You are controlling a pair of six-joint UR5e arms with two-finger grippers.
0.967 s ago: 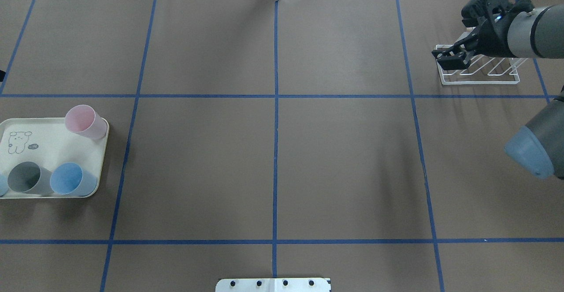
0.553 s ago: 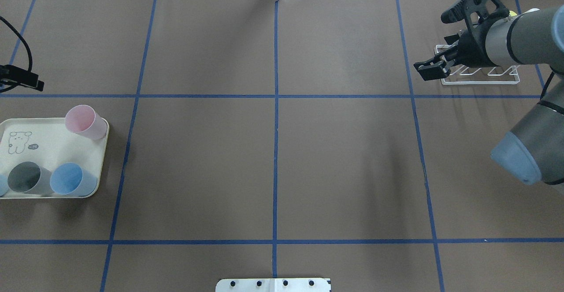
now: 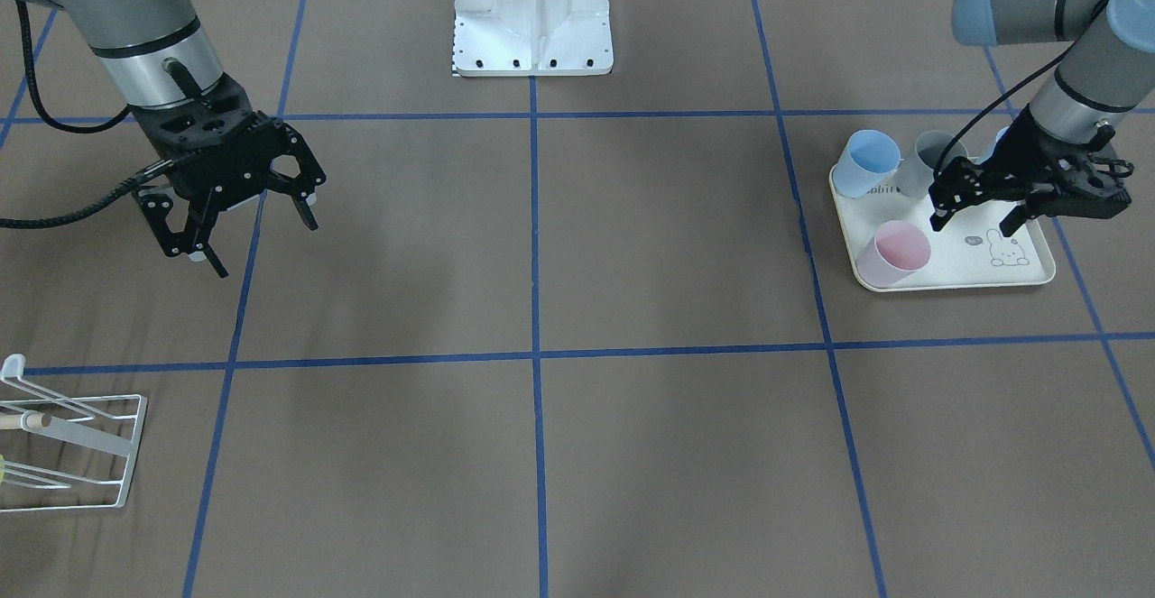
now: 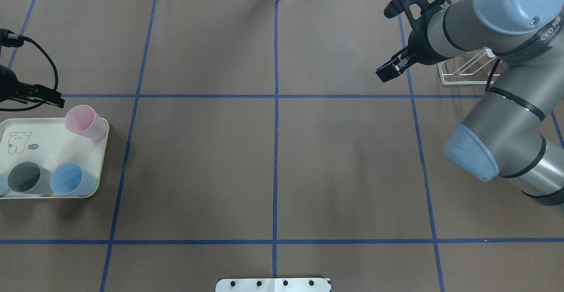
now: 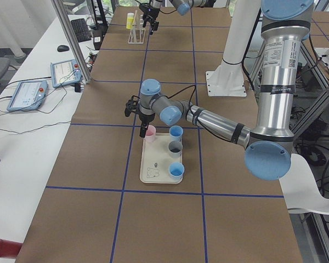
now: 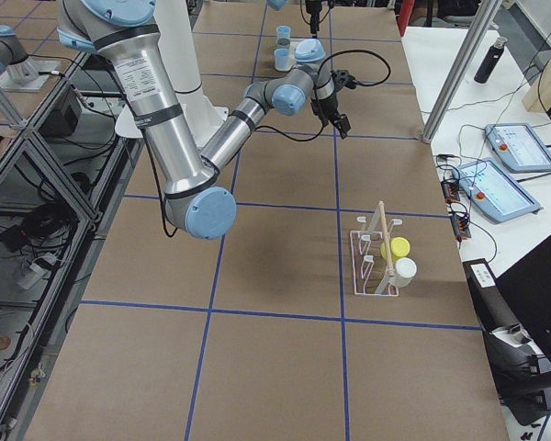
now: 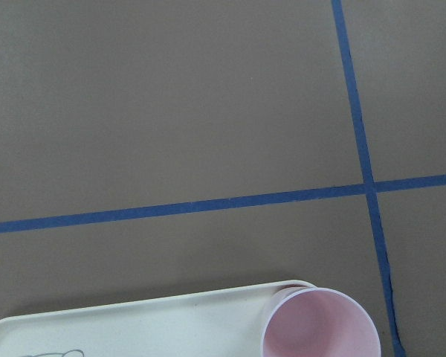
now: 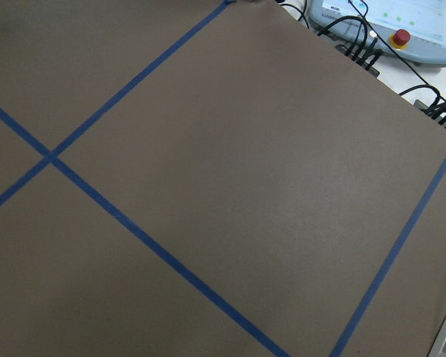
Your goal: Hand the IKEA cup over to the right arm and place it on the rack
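The pink cup [image 4: 86, 121] stands ungrasped on the tray [image 4: 44, 120] at the bench's [image 4: 198, 164] left end, left gripper [image 3: 974, 219] hovering just beside it, fingers apart, and right gripper [image 3: 263, 246] empty, fingers apart, near the far-right rack [image 6: 378, 266], so pickup, handover and placing all seem left to do.

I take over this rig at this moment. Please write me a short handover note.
Left end effector: open, empty, above the cream rabbit-print tray, near the pink plastic cup, not touching it.
Right end effector: open, empty, apart from the white wire drying rack.
Tray also holds a grey plastic cup, a blue plastic cup and a second blue cup.
Rack holds a yellow cup and a white cup.
Done for this cup: nothing yet.
Left: grasp, hand over, place on rack.
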